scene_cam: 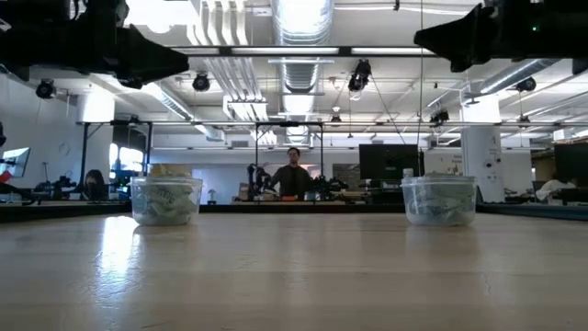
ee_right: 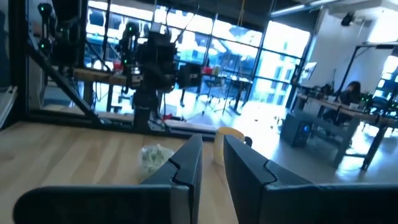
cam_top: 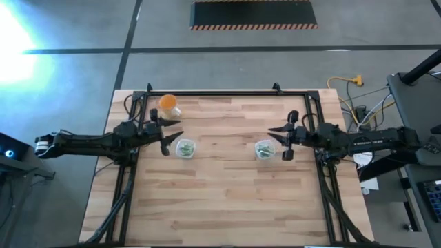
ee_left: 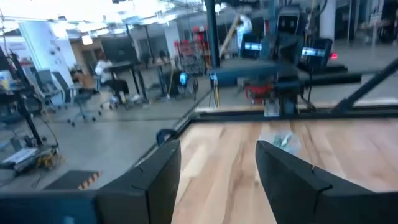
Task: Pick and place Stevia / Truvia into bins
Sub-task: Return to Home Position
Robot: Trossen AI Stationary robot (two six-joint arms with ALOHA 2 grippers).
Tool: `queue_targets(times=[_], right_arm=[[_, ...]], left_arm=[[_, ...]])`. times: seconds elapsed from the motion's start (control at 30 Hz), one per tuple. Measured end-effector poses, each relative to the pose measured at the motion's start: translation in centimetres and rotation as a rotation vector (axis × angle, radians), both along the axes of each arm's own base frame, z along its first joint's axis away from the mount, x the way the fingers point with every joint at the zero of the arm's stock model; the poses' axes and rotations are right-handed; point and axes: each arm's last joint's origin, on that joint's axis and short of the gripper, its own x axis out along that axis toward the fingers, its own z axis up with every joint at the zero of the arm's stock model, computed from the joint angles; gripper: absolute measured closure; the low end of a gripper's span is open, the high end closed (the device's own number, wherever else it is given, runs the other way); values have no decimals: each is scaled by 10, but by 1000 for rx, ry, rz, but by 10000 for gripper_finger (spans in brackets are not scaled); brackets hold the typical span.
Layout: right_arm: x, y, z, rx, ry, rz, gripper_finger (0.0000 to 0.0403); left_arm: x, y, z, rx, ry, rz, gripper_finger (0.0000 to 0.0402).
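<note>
Two clear tubs stand on their bases on the wooden table. The left bin [cam_top: 185,148] [scene_cam: 165,200] [ee_right: 154,158] and the right bin [cam_top: 264,149] [scene_cam: 439,199] [ee_left: 283,142] each hold pale green and white sachets. No loose sachets show on the table. My left gripper [cam_top: 172,134] [ee_left: 217,180] hovers above the table just left of the left bin, part open and holding nothing. My right gripper [cam_top: 279,141] [ee_right: 212,158] hovers just right of the right bin, open by a narrow gap and holding nothing. Both point toward the table's middle.
An orange cup [cam_top: 169,105] [ee_right: 227,143] stands near the far left corner, behind the left gripper. A black frame [cam_top: 227,93] runs along the table's far edge and sides. The wooden top between the bins and toward the near edge [cam_top: 224,200] is bare. People show in the room beyond.
</note>
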Motion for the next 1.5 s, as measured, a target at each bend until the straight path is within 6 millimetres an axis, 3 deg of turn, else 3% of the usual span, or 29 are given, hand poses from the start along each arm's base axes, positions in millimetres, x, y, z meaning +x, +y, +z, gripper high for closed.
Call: queue_targets(times=[0.23,0.43,0.77,1.1,1.5], right_arm=[[-14,0,-5,4,-52,-27,346],[-15,0,-8,28,-38,-22,346],[-17,6,-12,5,4,25,346],[-39,10,-14,-5,-104,55,346],[-61,9,-22,-18,-149,55,346]], left_arm=[[-9,-4,-9,-6,-49,-27,210],[-14,-8,-22,-20,-46,-33,210],[-27,-10,-28,-23,7,-38,210],[-42,-10,-32,-19,-45,-42,210],[-41,-11,-35,-20,-40,-50,210]])
